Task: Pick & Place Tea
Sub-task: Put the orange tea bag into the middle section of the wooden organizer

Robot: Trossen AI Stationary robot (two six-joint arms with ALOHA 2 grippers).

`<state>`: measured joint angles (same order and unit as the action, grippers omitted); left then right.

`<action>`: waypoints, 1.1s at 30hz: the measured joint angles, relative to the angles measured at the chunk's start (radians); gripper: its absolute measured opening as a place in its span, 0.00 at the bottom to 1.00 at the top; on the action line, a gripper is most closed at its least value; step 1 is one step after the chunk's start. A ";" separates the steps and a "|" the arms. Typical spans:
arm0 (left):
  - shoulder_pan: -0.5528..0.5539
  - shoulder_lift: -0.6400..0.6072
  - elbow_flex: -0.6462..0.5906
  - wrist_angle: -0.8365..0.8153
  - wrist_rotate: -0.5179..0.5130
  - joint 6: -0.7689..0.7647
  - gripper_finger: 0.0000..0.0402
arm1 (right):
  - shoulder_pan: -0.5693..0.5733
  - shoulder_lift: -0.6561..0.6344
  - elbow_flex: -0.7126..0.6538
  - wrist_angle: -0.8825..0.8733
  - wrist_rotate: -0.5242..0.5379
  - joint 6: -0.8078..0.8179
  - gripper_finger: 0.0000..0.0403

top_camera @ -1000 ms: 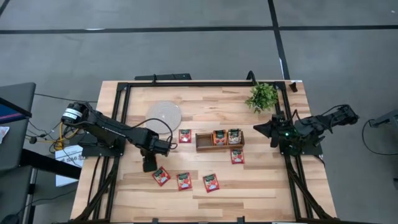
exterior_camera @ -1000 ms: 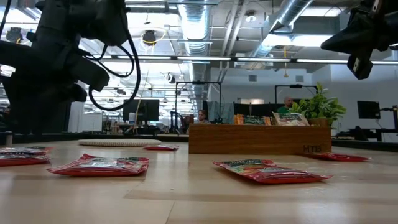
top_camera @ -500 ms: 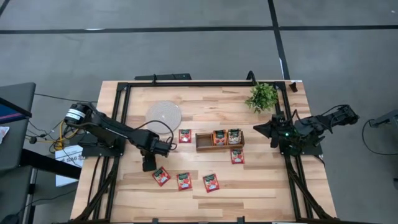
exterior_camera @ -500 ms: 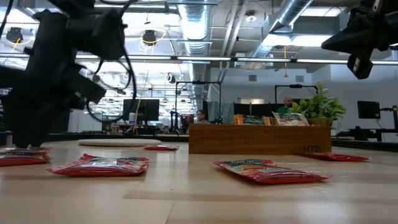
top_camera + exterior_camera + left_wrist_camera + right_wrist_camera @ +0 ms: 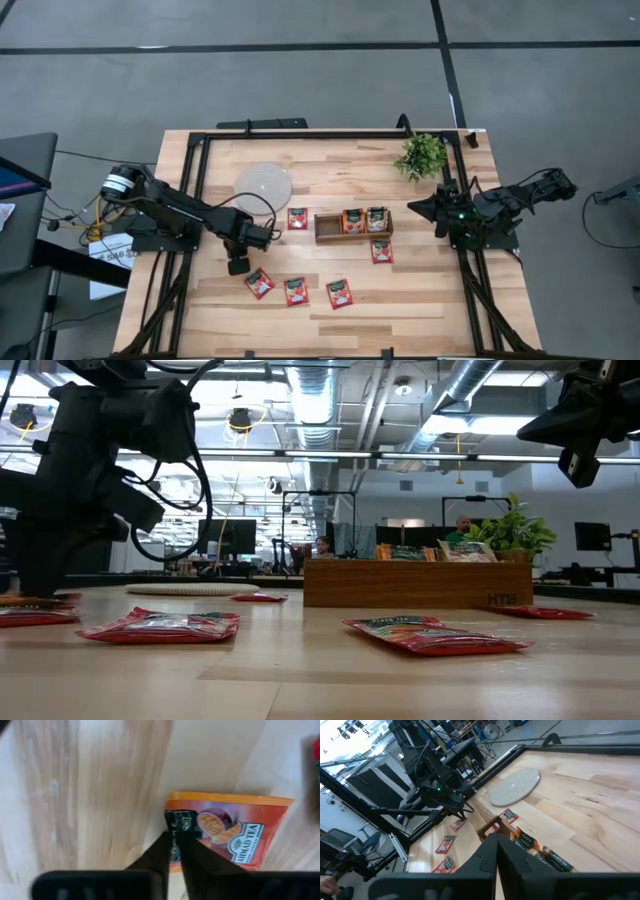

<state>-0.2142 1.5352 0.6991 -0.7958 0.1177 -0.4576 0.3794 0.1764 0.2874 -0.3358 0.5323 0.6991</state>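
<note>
An orange-and-red flat square tea sachet [image 5: 227,832] printed with fruit lies on the pale wooden plank table [image 5: 330,165], near the table's left edge. The left gripper [image 5: 174,836] has its dark fingers pinched on the sachet's edge. The right gripper [image 5: 496,851], fingers closed and empty, hangs above the table's right side. Beyond is an open workshop.

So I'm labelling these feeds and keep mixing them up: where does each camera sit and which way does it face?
High: overhead, straight down; both arms, wooden tray.
Low: table height, level across sachets to the tray; arms overhead.
Left wrist: down at an orange tea sachet, left gripper pinching its edge.
Right wrist: across the table from the right gripper, raised at the table's right edge.
Shared: high and right wrist both show the round white disc.
</note>
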 joint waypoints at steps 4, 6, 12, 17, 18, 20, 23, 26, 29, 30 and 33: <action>-0.002 -0.008 0.012 0.002 -0.005 0.000 0.01 | 0.000 0.000 0.000 0.000 0.000 0.000 0.00; -0.002 -0.017 0.016 -0.002 -0.008 -0.002 0.00 | 0.000 0.000 0.000 0.000 0.000 0.000 0.00; -0.002 -0.052 0.045 -0.048 -0.017 -0.006 0.00 | 0.000 0.000 0.000 0.001 0.000 0.007 0.00; -0.002 -0.083 0.082 -0.099 -0.039 -0.006 0.00 | 0.000 0.000 0.000 0.001 0.000 0.008 0.00; -0.002 -0.090 0.088 -0.106 -0.039 -0.006 0.00 | 0.000 0.000 0.000 0.001 -0.001 0.008 0.00; -0.002 -0.106 0.105 -0.126 -0.040 -0.006 0.00 | 0.000 0.000 0.000 0.001 0.000 0.008 0.00; -0.002 -0.118 0.159 -0.161 -0.056 -0.006 0.00 | 0.000 0.000 0.000 0.017 0.000 0.008 0.00; -0.002 -0.117 0.247 -0.198 -0.130 0.006 0.00 | 0.000 0.000 0.000 0.075 0.021 0.008 0.00; -0.002 -0.109 0.351 -0.185 -0.227 0.048 0.00 | -0.006 0.005 0.000 0.144 0.020 -0.007 0.00; -0.002 -0.109 0.388 -0.181 -0.264 0.063 0.00 | -0.009 0.018 0.001 0.168 0.017 -0.019 0.00; 0.008 -0.102 0.494 -0.161 -0.360 0.125 0.00 | -0.014 0.084 0.001 0.233 0.012 -0.043 0.00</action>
<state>-0.2059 1.4335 1.1931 -0.9573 -0.2425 -0.3329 0.3657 0.2606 0.2886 -0.1024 0.5440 0.6563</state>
